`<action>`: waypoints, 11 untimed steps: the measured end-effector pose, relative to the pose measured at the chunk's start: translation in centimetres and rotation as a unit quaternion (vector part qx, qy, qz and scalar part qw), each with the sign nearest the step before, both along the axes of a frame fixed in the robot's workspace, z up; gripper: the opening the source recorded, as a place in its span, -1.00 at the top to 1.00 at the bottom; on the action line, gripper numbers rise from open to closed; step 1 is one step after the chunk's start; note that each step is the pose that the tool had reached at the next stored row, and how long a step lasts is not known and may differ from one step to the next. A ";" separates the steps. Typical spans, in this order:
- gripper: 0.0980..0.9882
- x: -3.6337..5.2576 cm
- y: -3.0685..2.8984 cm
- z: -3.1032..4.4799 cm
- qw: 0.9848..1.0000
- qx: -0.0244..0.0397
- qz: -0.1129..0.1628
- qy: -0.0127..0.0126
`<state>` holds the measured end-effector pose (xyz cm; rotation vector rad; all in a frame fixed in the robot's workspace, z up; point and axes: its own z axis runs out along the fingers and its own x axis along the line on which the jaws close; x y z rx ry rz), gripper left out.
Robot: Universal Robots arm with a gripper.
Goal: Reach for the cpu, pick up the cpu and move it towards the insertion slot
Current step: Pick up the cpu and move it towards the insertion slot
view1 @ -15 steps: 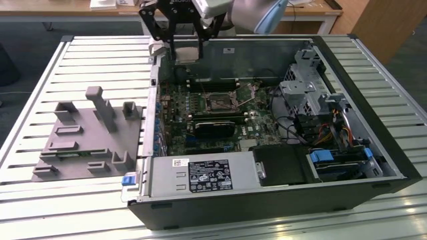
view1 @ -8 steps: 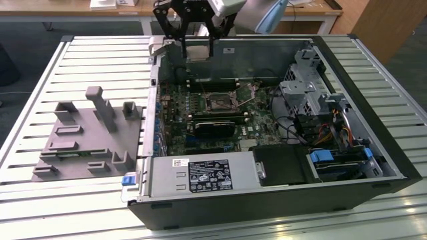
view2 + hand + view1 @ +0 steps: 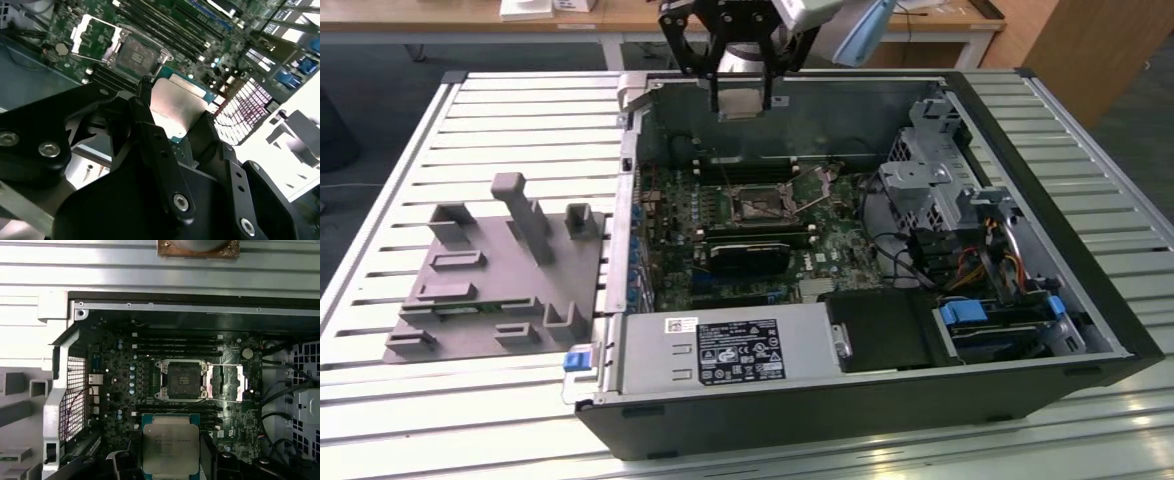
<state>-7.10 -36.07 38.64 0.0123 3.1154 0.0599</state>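
— So, where is the small square chip with the silvery-grey metal top, the cpu (image 3: 170, 449)?

— Clamped between the two black fingers (image 3: 155, 145) of the gripper (image 3: 743, 100), one on each side of it. In the exterior view it hangs in the air above the far edge of the open black computer case (image 3: 1067, 375), clear of the board.

— And inside the case?

— A green motherboard (image 3: 720, 215) lies on its floor. Near the board's middle sits the insertion slot (image 3: 183, 380), a square socket with a silvery metal frame around a dark centre; its hinged metal cover (image 3: 225, 382) is folded open just beside it. Dark memory slots (image 3: 177, 342) run along both sides of the socket. A grey power supply box (image 3: 720, 352) fills the near corner of the case on the exterior view's left.

— Is the chip touching the socket?

— No, well apart; in both wrist views the socket lies beyond the chip, uncovered.

— Outside the case?

— A grey plastic fixture (image 3: 494, 275) with upright blocks rests on the slatted metal table (image 3: 400, 150), at the exterior view's left.
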 end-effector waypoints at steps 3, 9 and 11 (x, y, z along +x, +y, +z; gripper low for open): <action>0.00 1.16 0.12 -0.08 1.000 0.000 0.000 0.000; 0.00 3.33 0.37 -0.23 1.000 0.000 0.000 0.000; 0.00 3.86 0.46 -0.27 1.000 0.000 0.000 0.000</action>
